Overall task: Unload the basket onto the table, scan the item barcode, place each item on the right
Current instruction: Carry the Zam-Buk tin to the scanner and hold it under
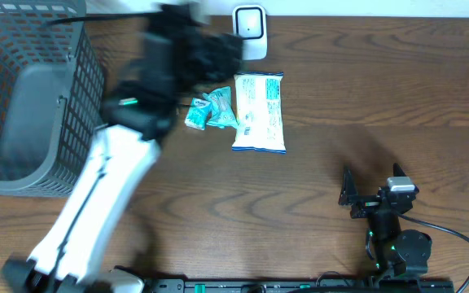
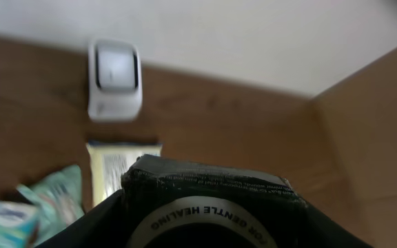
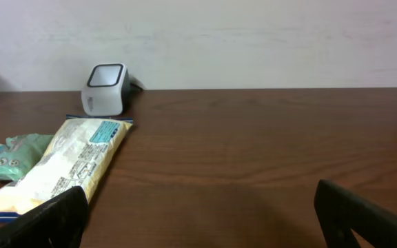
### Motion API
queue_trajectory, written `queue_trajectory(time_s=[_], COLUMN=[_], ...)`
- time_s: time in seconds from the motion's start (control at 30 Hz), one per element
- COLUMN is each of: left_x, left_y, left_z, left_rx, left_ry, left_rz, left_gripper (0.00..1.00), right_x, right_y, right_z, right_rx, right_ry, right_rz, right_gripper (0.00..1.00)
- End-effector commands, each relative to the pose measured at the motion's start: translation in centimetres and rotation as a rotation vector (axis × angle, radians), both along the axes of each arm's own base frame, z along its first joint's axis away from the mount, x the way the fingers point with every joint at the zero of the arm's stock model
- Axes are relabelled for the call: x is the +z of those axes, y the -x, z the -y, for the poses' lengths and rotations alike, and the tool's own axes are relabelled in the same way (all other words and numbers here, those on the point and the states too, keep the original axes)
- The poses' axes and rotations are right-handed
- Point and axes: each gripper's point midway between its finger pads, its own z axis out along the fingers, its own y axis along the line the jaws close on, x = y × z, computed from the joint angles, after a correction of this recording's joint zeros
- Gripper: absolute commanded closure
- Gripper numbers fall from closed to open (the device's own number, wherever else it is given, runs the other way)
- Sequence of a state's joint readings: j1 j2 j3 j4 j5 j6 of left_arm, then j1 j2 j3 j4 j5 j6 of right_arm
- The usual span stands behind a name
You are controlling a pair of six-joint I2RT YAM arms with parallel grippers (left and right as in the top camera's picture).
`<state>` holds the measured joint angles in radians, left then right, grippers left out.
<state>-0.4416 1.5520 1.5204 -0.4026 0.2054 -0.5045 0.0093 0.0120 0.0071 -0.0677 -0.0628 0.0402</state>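
Grey basket (image 1: pixel 31 106) sits far left. Left gripper (image 1: pixel 192 50) pinches a black box (image 2: pixel 209 186), held just short of the scanner (image 1: pixel 250 32) — carrying step, I judge; next, release it. Right gripper (image 1: pixel 351 194) spread wide, idle. Box reads "FOR GENTLE HEALING".

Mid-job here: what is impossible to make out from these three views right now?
Left wrist view: black item is cut off by the bottom edge; no barcode shows.
Overhead: left gripper is smeared by motion blur, jaws unreadable.
Left wrist view: scanner window is blurred.
Overhead: teal packets, print too small to read.
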Motion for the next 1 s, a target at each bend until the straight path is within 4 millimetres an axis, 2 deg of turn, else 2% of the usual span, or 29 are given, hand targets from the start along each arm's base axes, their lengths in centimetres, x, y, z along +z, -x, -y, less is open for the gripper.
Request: queue_trajectory(time_s=[0.0, 0.07, 0.1, 0.13, 0.3, 0.47, 0.53, 0.6, 0.63, 0.7, 0.73, 0.97], left_x=[-4.1, -7.2, -9.5, -10.6, -15.5, -19.4, -20.1, -20.6, -20.7, -20.7, -20.7, -20.1], left_y=[-1.3, -1.4, -1.6, -1.7, -2.6, -3.3, -3.5, -3.6, -3.6, -3.6, -3.6, -3.8], left_z=[2.6, 4.8, 6.5, 7.4, 11.4, 13.3, 13.5, 13.6, 13.6, 13.6, 13.6, 13.3], left_rx=[0.08, 0.054, 0.027, 0.013, -0.034, -0.029, -0.01, -0.002, -0.002, -0.003, -0.002, -0.009], left_ry=[-0.112, -0.153, -0.169, -0.176, -0.181, -0.157, -0.136, -0.128, -0.13, -0.13, -0.129, -0.138], left_rz=[-0.024, -0.059, -0.08, -0.088, -0.087, -0.113, -0.128, -0.136, -0.138, -0.137, -0.137, -0.121], left_gripper=[0.47, 0.47, 0.47, 0.47, 0.47, 0.46, 0.43, 0.35, 0.29, 0.09, 0.05, 0.03], right_x=[0.0, 0.0, 0.0, 0.0, 0.0, 0.0, 0.0, 0.0, 0.0, 0.0, 0.0, 0.0], right_y=[0.0, 0.0, 0.0, 0.0, 0.0, 0.0, 0.0, 0.0, 0.0, 0.0, 0.0, 0.0], right_z=[0.5, 0.5, 0.5, 0.5, 0.5, 0.5, 0.5, 0.5, 0.5, 0.5, 0.5, 0.5], right_rx=[-0.02, -0.02, -0.02, -0.02, -0.02, -0.02, -0.02, -0.02, -0.02, -0.02, -0.02, -0.02], right_ry=[-0.004, -0.004, -0.004, -0.004, -0.004, -0.004, -0.003, -0.004, -0.004, -0.004, -0.003, -0.004], right_rz=[0.0, 0.0, 0.0, 0.0, 0.0, 0.0, 0.0, 0.0, 0.0, 0.0, 0.0, 0.0], right_gripper=[0.01, 0.01, 0.01, 0.01, 0.01, 0.01, 0.01, 0.01, 0.01, 0.01, 0.01, 0.01])
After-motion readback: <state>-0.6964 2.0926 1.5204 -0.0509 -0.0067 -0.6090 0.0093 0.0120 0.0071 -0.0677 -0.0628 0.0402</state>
